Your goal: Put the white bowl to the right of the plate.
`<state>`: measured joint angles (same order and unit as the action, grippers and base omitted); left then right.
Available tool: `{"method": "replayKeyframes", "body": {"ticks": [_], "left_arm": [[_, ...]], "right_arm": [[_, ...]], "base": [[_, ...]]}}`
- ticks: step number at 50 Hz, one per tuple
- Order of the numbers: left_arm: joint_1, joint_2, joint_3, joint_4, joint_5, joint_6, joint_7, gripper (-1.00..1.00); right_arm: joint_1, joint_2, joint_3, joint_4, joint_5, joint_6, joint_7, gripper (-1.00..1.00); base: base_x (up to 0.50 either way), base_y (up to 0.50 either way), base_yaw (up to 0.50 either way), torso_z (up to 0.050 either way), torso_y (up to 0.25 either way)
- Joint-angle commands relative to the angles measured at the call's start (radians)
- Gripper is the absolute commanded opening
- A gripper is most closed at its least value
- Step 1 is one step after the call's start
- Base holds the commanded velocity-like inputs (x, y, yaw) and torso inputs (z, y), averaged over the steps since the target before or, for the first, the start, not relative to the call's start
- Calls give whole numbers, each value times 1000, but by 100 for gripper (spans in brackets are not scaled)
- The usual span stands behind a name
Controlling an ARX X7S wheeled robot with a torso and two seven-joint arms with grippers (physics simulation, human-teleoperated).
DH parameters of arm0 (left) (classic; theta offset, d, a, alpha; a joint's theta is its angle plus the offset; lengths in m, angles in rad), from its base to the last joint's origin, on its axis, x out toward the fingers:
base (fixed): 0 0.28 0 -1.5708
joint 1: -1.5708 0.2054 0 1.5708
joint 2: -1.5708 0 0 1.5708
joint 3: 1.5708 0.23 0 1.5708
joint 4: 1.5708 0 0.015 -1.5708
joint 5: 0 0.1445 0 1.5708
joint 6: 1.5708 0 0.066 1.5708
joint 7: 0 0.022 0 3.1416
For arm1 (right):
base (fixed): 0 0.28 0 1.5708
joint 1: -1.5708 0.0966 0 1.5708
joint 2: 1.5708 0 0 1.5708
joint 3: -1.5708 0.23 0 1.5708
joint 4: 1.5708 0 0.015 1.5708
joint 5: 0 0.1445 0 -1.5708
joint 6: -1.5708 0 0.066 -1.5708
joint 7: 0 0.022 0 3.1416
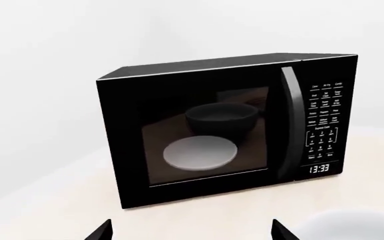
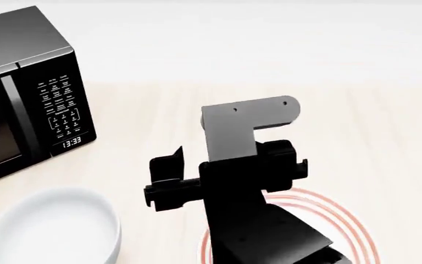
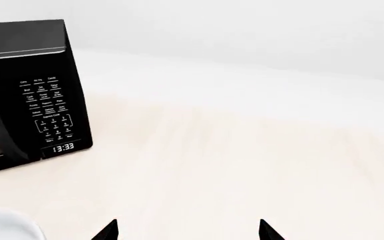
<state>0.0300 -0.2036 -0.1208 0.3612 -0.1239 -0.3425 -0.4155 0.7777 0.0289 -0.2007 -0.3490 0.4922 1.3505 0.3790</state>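
Note:
The white bowl (image 2: 50, 231) sits upright on the pale wooden counter at the front left; its rim also shows in the left wrist view (image 1: 359, 225) and the right wrist view (image 3: 5, 225). The plate (image 2: 346, 228) with thin red rings lies to the right of the bowl, mostly hidden under my right arm (image 2: 248, 187). My right gripper (image 3: 187, 231) is open over bare counter, nothing between its fingertips. My left gripper (image 1: 190, 231) is also open and empty, facing the microwave, with the bowl just off to one side.
A black microwave (image 2: 28, 93) with its door shut stands at the back left. In its glass the white bowl's reflection (image 1: 200, 151) and a dark shape (image 1: 222, 117) above it show. A white wall runs behind the counter.

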Motion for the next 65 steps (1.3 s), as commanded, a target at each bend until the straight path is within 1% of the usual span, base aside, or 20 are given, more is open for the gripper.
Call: {"method": "replayKeyframes", "body": {"ticks": [1, 6, 12, 15, 16, 18, 21, 22, 23, 24, 29, 33, 35, 40, 46, 50, 52, 54, 57, 65], "left_arm": [[19, -12, -38, 32, -13, -10, -22, 100], [24, -15, -41, 40, -10, -8, -30, 100], [29, -18, -50, 47, -17, -9, -36, 100], [28, -18, -50, 44, -15, -6, -40, 100], [32, -18, -48, 51, -12, -9, -43, 100], [32, -20, -54, 52, -17, -9, -43, 100], [30, -21, -63, 50, -19, -9, -50, 100], [74, -8, -213, 69, -65, 18, -101, 100], [76, -9, -217, 70, -67, 20, -100, 100], [76, -9, -216, 70, -65, 20, -101, 100], [76, -11, -218, 68, -69, 20, -104, 100], [78, -13, -216, 70, -71, 21, -104, 100], [78, -13, -215, 69, -71, 23, -105, 100], [91, -13, -227, 83, -80, 26, -107, 100], [95, -14, -228, 87, -84, 28, -110, 100], [98, -15, -229, 89, -87, 29, -110, 100], [99, -15, -228, 89, -87, 31, -110, 100], [100, -16, -227, 90, -88, 32, -111, 100], [101, -17, -226, 90, -89, 34, -110, 100], [101, -19, -221, 89, -92, 35, -112, 100]], "right_arm": [[138, -27, -23, 133, 365, 90, 317, 100], [179, -25, -57, 205, 483, 67, 423, 100], [244, -26, -125, 374, 611, 15, 568, 100], [264, -24, -155, 418, 655, -14, 600, 100], [304, -28, -208, 522, 773, -64, 671, 100], [328, -27, -260, 572, 855, -93, 711, 100], [350, -24, -318, 615, 923, -139, 735, 100], [472, -29, -468, 765, 1073, -289, 694, 100], [495, -28, -618, 810, 1115, -341, 684, 100], [502, -26, -668, 814, 1127, -355, 680, 100], [517, -21, -717, 820, 1151, -380, 669, 100], [537, -24, -752, 858, 1164, -402, 642, 100], [555, -27, -791, 892, 1191, -424, 620, 100], [608, -28, -943, 962, 1292, -517, 574, 100], [685, -29, -1180, 1021, 1483, -654, 510, 100], [719, -29, -1305, 1029, 1593, -727, 471, 100], [722, -29, -1332, 1040, 1664, -736, 420, 100], [724, -29, -1356, 1046, 1712, -757, 405, 100], [730, -29, -1386, 1045, 1729, -776, 401, 100], [720, -29, -1399, 1053, 1760, -784, 394, 100]], "base": [[0, 0, 0, 0, 0], [0, 0, 0, 0, 0], [0, 0, 0, 0, 0], [0, 0, 0, 0, 0], [0, 0, 0, 0, 0], [0, 0, 0, 0, 0], [0, 0, 0, 0, 0], [0, 0, 0, 0, 0], [0, 0, 0, 0, 0], [0, 0, 0, 0, 0], [0, 0, 0, 0, 0], [0, 0, 0, 0, 0], [0, 0, 0, 0, 0], [0, 0, 0, 0, 0], [0, 0, 0, 0, 0], [0, 0, 0, 0, 0], [0, 0, 0, 0, 0], [0, 0, 0, 0, 0], [0, 0, 0, 0, 0], [0, 0, 0, 0, 0]]}}
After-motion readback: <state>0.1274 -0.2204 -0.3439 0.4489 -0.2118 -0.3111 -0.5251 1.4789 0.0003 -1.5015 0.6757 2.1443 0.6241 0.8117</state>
